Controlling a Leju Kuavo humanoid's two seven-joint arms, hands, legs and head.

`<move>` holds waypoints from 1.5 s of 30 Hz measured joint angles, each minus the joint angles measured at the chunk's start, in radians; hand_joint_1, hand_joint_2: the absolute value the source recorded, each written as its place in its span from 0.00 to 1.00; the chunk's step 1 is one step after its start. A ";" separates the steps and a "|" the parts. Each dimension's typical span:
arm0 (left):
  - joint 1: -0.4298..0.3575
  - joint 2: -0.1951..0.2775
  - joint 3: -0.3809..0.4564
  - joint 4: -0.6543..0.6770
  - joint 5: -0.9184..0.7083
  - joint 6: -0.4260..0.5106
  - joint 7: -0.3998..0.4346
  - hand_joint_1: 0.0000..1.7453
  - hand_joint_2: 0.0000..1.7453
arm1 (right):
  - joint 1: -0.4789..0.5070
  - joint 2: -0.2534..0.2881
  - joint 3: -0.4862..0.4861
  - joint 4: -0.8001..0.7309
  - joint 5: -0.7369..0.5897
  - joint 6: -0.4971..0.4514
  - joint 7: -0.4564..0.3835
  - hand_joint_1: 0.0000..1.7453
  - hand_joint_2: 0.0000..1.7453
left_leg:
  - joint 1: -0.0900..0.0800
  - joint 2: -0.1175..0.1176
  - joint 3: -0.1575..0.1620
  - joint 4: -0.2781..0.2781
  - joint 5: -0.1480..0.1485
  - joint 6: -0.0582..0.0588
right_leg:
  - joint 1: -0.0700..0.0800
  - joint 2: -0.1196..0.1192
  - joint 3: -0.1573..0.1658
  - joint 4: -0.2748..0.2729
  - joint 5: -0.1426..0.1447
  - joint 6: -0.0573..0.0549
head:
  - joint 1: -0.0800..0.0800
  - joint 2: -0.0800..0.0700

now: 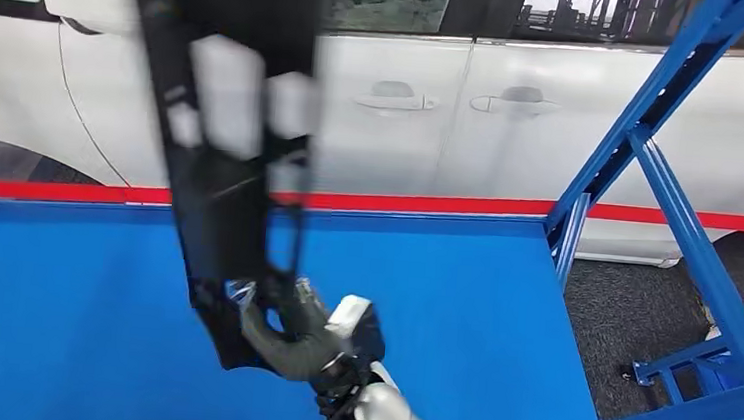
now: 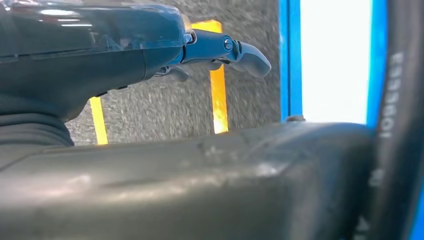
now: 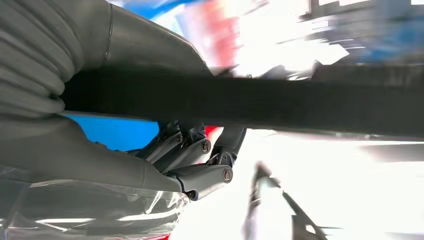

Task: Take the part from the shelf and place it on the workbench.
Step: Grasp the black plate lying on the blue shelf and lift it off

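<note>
A long black plastic part (image 1: 222, 158) stands nearly upright over the blue workbench (image 1: 481, 309), blurred by motion, its top reaching past the picture's upper edge. My right hand (image 1: 290, 336) grips it near its lower end, above the bench's front middle. In the right wrist view the part (image 3: 260, 106) crosses as a dark bar, with the fingers (image 3: 200, 172) curled around it. In the left wrist view my left hand (image 2: 150, 60) hangs over grey floor, its fingers (image 2: 235, 50) stretched out apart from the thumb with nothing between them.
A white car (image 1: 516, 111) stands just behind the bench, beyond a red strip (image 1: 429, 204). A blue shelf frame (image 1: 679, 214) with slanted struts rises at the right over dark carpet. Yellow floor lines (image 2: 218, 90) run under the left hand.
</note>
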 joint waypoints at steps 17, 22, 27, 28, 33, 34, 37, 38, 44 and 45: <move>-0.008 -0.014 0.056 0.000 0.028 0.031 0.012 0.00 0.00 | 0.180 -0.099 -0.157 -0.246 -0.022 0.019 -0.038 1.00 1.00 | -0.007 0.004 -0.069 0.151 -0.097 -0.037 | 0.004 -0.003 0.028 -0.075 0.047 -0.049 | 0.000 0.000; -0.006 -0.015 0.064 0.000 0.028 0.032 0.016 0.00 0.00 | 0.190 -0.104 -0.157 -0.250 0.008 0.000 -0.038 1.00 1.00 | -0.007 0.004 -0.104 0.224 -0.093 -0.036 | 0.012 -0.002 0.028 -0.068 0.047 -0.053 | 0.000 0.000; -0.010 -0.015 0.072 0.000 0.028 0.016 0.012 0.00 0.00 | 0.202 -0.108 -0.154 -0.267 0.135 -0.051 -0.052 1.00 1.00 | -0.019 0.002 -0.009 0.018 -0.011 -0.013 | 0.018 0.000 0.019 -0.058 0.048 -0.040 | 0.000 0.000; -0.009 -0.016 0.072 0.000 0.027 0.012 0.012 0.00 0.00 | 0.206 -0.111 -0.152 -0.272 0.152 -0.052 -0.060 1.00 1.00 | -0.017 0.001 -0.011 0.016 -0.006 -0.008 | 0.018 -0.001 0.017 -0.058 0.050 -0.034 | 0.000 0.000; -0.009 -0.019 0.073 0.001 0.018 0.001 0.014 0.00 0.00 | 0.233 -0.130 -0.150 -0.306 0.191 -0.036 -0.095 1.00 1.00 | -0.009 0.007 -0.033 0.002 0.025 0.017 | 0.008 -0.001 -0.044 0.106 -0.088 -0.007 | 0.000 0.000; -0.008 -0.019 0.073 0.001 0.017 0.000 0.014 0.00 0.00 | 0.239 -0.134 -0.150 -0.311 0.196 -0.034 -0.098 1.00 1.00 | -0.010 0.008 -0.042 0.003 0.030 0.017 | 0.005 -0.001 -0.063 0.166 -0.121 -0.004 | 0.000 0.000; -0.008 -0.019 0.073 0.001 0.015 -0.003 0.015 0.00 0.00 | 0.252 -0.144 -0.150 -0.321 0.203 -0.034 -0.101 1.00 1.00 | -0.009 0.009 -0.069 0.010 0.046 0.010 | -0.006 -0.002 -0.025 0.165 -0.104 0.003 | 0.000 0.000; -0.008 -0.019 0.073 0.001 0.014 -0.003 0.016 0.00 0.00 | 0.253 -0.145 -0.150 -0.324 0.204 -0.034 -0.101 1.00 1.00 | -0.008 0.009 -0.077 0.014 0.051 0.006 | -0.010 -0.002 0.023 0.098 -0.076 0.005 | 0.000 0.000; -0.007 -0.019 0.073 0.001 0.013 -0.003 0.016 0.00 0.00 | 0.259 -0.150 -0.150 -0.341 0.205 -0.034 -0.104 1.00 1.00 | -0.007 0.005 -0.100 0.023 0.082 -0.034 | -0.003 0.004 0.103 -0.063 -0.026 -0.024 | 0.000 0.000; -0.006 -0.019 0.073 0.001 0.012 -0.003 0.017 0.00 0.00 | 0.260 -0.150 -0.150 -0.342 0.206 -0.033 -0.104 1.00 1.00 | -0.005 0.004 -0.108 0.032 0.069 -0.039 | -0.004 0.003 0.094 -0.063 -0.017 -0.034 | 0.000 0.000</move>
